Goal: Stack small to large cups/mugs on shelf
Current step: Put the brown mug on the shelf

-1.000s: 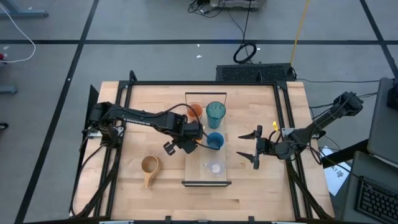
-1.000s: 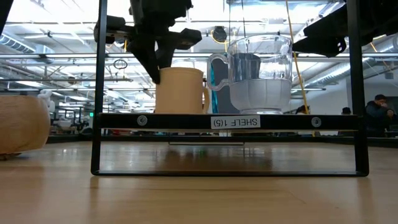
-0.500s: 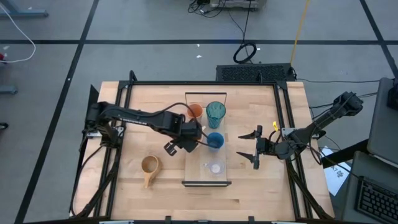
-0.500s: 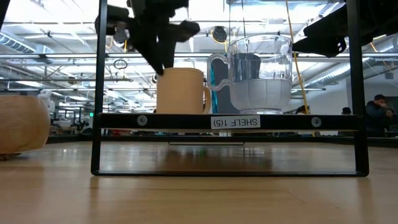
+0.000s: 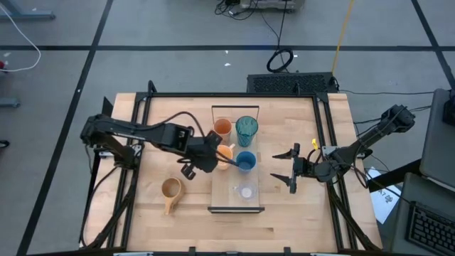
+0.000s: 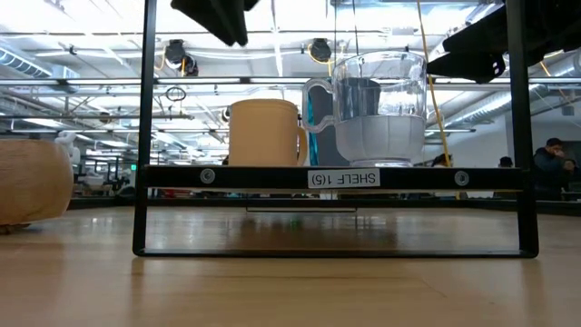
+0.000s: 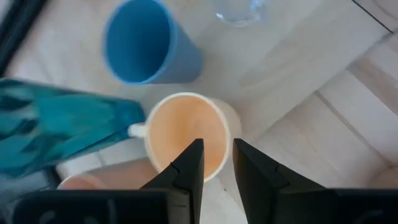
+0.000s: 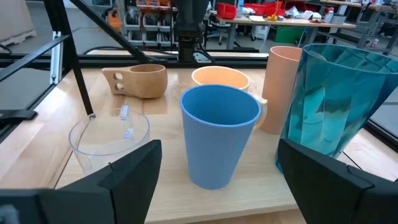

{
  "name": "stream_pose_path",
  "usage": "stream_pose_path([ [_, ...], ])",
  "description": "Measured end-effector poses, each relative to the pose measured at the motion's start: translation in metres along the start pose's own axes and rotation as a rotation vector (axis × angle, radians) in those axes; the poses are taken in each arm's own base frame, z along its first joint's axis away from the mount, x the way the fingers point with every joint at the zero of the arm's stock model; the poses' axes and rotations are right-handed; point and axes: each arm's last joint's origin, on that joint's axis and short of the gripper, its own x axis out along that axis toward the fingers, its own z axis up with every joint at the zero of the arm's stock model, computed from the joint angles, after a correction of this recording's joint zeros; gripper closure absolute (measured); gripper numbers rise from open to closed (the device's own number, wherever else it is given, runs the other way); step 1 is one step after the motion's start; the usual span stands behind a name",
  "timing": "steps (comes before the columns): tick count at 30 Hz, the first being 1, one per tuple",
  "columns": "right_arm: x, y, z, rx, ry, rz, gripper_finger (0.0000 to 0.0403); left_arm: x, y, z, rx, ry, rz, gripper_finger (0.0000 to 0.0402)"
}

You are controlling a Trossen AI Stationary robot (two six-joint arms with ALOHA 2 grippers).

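Observation:
The shelf (image 5: 229, 186) carries the orange cup (image 5: 222, 127), the teal tumbler (image 5: 247, 130), the orange mug with a pale handle (image 5: 226, 151), the blue cup (image 5: 245, 161) and the tiny clear glass (image 5: 245, 190), all upright on their bases. The tan handled mug (image 5: 170, 190) stands on the tabletop left of the shelf. My left gripper (image 5: 217, 155) hangs above the orange mug's rim (image 7: 186, 134), a little open and empty; it shows high in the low view (image 6: 222, 18). My right gripper (image 5: 293, 171) waits right of the shelf, wide open, facing the blue cup (image 8: 219, 134).
Dark rails close the shelf's far end (image 5: 235, 108) and near end (image 5: 237, 209). A black frame runs round the tabletop (image 5: 149, 99). Bare wood lies near the front edge (image 5: 234, 231) and between the shelf and my right gripper (image 5: 274, 142).
My left gripper has come off the left side of the orange mug's rim and risen well above it. The orange mug stays upright on the shelf.

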Motion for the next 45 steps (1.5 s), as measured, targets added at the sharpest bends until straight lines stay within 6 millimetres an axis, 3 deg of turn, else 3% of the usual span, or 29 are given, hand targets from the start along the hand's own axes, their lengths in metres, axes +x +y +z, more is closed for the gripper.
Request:
stream_pose_path([
  [9,0.000,0.000,0.000,0.001,0.000,0.000,0.0092,-0.039,-0.014,-0.003,-0.060,-0.054,0.043,0.0314],
  [17,0.000,0.000,0.000,0.000,0.000,0.000,0.0092,-0.062,-0.029,-0.010,-0.174,-0.053,0.013,0.0314],
  [45,0.000,0.000,0.000,0.001,-0.001,0.000,0.0092,-0.081,-0.097,-0.008,-0.493,0.159,-0.171,0.0314],
])
